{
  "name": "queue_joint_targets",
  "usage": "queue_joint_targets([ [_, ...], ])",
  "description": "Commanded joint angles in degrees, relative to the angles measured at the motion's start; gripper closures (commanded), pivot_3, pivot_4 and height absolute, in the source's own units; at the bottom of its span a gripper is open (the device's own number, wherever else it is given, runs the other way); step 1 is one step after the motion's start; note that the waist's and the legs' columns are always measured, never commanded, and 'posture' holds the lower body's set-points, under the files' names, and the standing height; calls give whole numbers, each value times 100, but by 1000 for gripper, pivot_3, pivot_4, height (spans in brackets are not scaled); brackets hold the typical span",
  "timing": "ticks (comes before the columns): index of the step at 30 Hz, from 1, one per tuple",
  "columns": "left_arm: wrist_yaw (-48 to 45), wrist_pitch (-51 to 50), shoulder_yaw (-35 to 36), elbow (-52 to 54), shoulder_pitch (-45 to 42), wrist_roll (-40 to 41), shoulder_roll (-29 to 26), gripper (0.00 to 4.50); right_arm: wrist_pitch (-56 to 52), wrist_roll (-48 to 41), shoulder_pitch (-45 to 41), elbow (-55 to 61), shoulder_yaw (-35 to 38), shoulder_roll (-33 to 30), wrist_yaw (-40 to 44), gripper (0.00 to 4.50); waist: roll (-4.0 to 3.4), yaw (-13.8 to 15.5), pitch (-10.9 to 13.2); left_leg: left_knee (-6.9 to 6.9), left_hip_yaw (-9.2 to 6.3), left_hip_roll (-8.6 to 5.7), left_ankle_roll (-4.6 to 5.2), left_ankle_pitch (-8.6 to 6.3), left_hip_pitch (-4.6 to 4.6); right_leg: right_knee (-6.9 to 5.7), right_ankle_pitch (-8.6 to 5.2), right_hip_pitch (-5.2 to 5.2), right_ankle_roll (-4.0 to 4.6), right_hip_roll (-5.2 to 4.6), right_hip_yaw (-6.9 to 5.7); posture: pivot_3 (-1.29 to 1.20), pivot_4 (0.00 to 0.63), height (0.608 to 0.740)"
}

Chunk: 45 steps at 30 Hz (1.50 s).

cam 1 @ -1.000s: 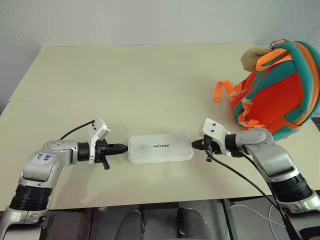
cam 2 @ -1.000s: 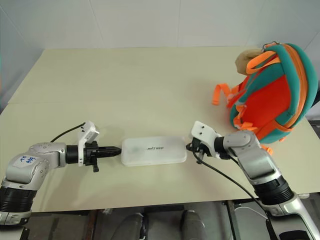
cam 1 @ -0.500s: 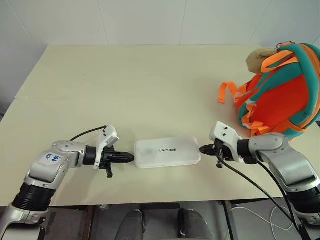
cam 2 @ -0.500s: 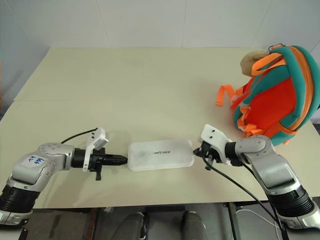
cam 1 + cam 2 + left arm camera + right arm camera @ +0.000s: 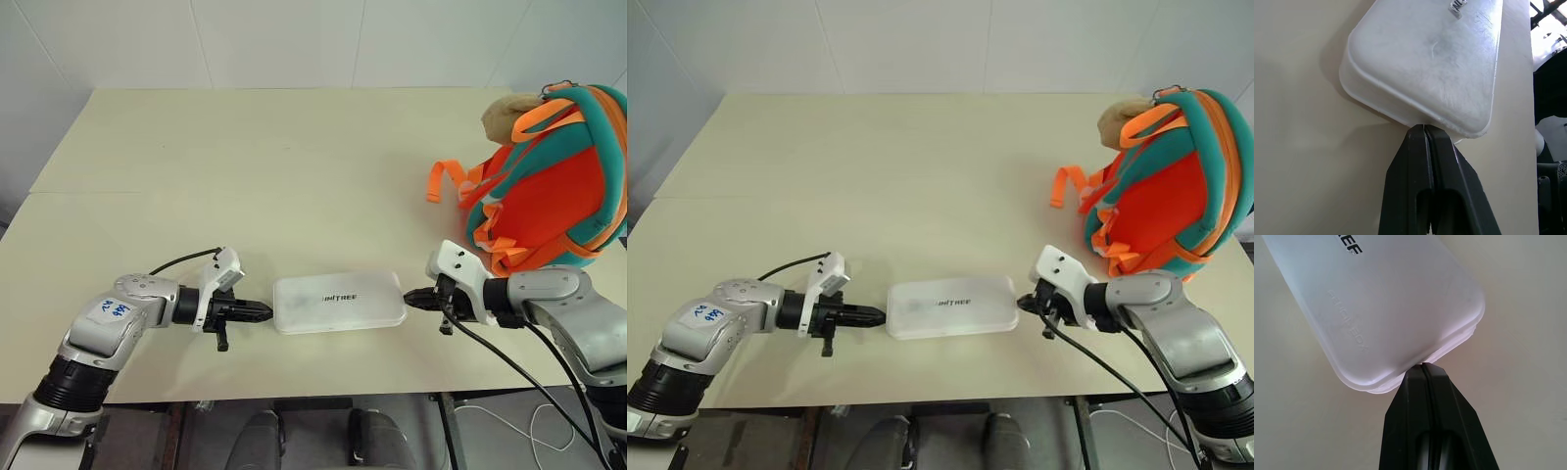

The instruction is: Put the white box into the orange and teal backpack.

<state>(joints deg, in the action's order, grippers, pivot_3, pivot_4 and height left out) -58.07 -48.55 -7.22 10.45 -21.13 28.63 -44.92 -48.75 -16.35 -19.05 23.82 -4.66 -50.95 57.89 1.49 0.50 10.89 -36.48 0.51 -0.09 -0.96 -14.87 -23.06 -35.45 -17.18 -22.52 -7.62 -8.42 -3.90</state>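
White box point(image 5: 339, 303), flat, rounded corners, dark UNITREE lettering

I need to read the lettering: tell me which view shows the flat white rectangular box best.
The left eye view: the flat white rectangular box lies whole on the table, its dark lettering upright. The right eye view shows it much the same. The left wrist view shows one end and a corner of the lettering; the right wrist view, the other end.

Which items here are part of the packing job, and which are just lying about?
Part of the job:
- white box, flat on the table
- orange and teal backpack, at the right edge
- left gripper and right gripper, jaws shut, at the box's two ends

Lying about:
- beige plush toy on the backpack
- table
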Motion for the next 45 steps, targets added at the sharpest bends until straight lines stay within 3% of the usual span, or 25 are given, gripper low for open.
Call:
queue_joint_targets([
  [1,170,37,144,84,-72,-51,30,4478,351,273,58,-203,-55,-168,-169,4500,0,2,0,0,0,0,0,0,0,0,0,0,0,0,0,0,150,740],
  [9,642,30,828,55,-11,112,107,4478,998,778,-22,-955,-3,-438,-384,4500,0,27,0,-3,2,-1,-2,1,-1,0,1,0,-1,0,2,0,150,740],
  [11,836,-62,1195,-72,-138,297,264,4500,1142,903,-160,-1150,-3,-442,-465,4141,0,26,0,-4,3,-1,-2,1,-1,0,1,0,-2,0,2,0,150,740],
  [16,1147,-756,1544,-221,-447,601,418,3325,1302,1004,-502,-1507,-58,-317,-554,2593,0,27,0,-22,1,-1,-2,1,-1,-1,2,2,-3,0,3,0,150,740],
  [22,1145,-1623,1641,-80,-504,1101,390,1409,1345,1072,-562,-1535,-144,-144,-626,462,0,27,0,-25,2,-1,-2,0,-3,-6,4,5,-7,0,4,0,150,740],
  [24,1256,-2260,1849,-203,-634,1436,468,818,1329,1086,-553,-1514,-145,-111,-633,0,0,27,0,-25,2,-1,-3,-1,-4,-5,4,5,-7,0,4,0,150,740],
  [25,1378,-2700,1972,-365,-783,1573,512,533,1320,1091,-549,-1508,-143,-86,-648,0,0,26,0,-26,2,-1,-3,-1,-4,-5,4,5,-7,0,5,0,150,740],
  [31,1694,-4384,2202,-1003,-1309,2175,552,533,1306,1106,-519,-1482,-121,-9,-698,0,0,19,0,-52,-2,-2,-2,-2,-4,-19,7,10,-12,3,7,0,150,740],
  [37,2173,-4395,1489,-1903,-1397,3376,73,533,1282,1093,-476,-1432,-110,47,-773,0,0,-25,0,-50,-2,-1,-3,-3,-4,-18,8,7,-14,3,15,0,150,740],
  [43,2849,-4395,1456,-2265,-1479,3884,223,533,1250,1095,-486,-1407,-132,117,-821,0,1,-44,0,-51,1,-2,-6,-6,-4,-16,9,7,-14,2,20,0,150,740],
  [45,3033,-4395,1419,-2335,-1504,4016,298,180,1242,1102,-499,-1408,-139,137,-830,0,0,-41,0,-51,1,-2,-6,-6,-4,-16,9,7,-14,2,20,0,150,740],
])
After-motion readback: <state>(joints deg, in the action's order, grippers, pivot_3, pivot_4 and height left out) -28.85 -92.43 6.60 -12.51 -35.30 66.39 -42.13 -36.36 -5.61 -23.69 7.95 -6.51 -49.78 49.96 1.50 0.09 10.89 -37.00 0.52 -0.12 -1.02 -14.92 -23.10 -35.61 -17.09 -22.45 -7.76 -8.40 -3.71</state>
